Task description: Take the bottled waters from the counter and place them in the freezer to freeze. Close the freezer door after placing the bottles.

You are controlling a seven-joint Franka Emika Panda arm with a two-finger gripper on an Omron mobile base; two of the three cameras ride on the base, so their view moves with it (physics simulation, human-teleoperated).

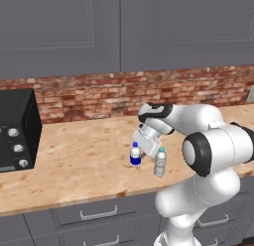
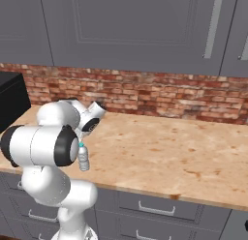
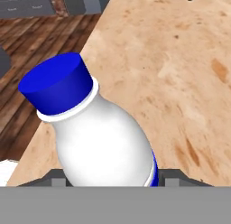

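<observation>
The white bottle with the blue cap [image 1: 135, 154] stands upright on the counter [image 1: 74, 160], near its front edge. The gripper [image 1: 140, 152] is directly at this bottle, on its right side in the left base view. In the hand view the bottle [image 3: 101, 137] is very near to the camera, its blue cap toward the upper left and a strip of dark blue label at its lower right. The two fingers [image 3: 53, 178] show only as small grey corners, one on each side of the bottle body at the bottom. So the bottle sits between the fingers. The jaws stand apart about as wide as the bottle, but I cannot tell if the pads press on it or only stand beside it.

The second bottle, clear with a teal cap [image 1: 160, 162], stands upright just beside the first one, a little closer to the counter edge. In the right base view this clear bottle [image 2: 84, 157] is visible close to the arm, while the arm itself covers the hand.

A black appliance with round knobs [image 1: 17, 131] stands at the far left of the counter, cut off by the picture edge. Behind the counter runs a red brick wall [image 1: 99, 93], and grey cabinets [image 1: 119, 29] hang above it. Grey drawer fronts with silver handles [image 1: 98, 212] are below the counter.
</observation>
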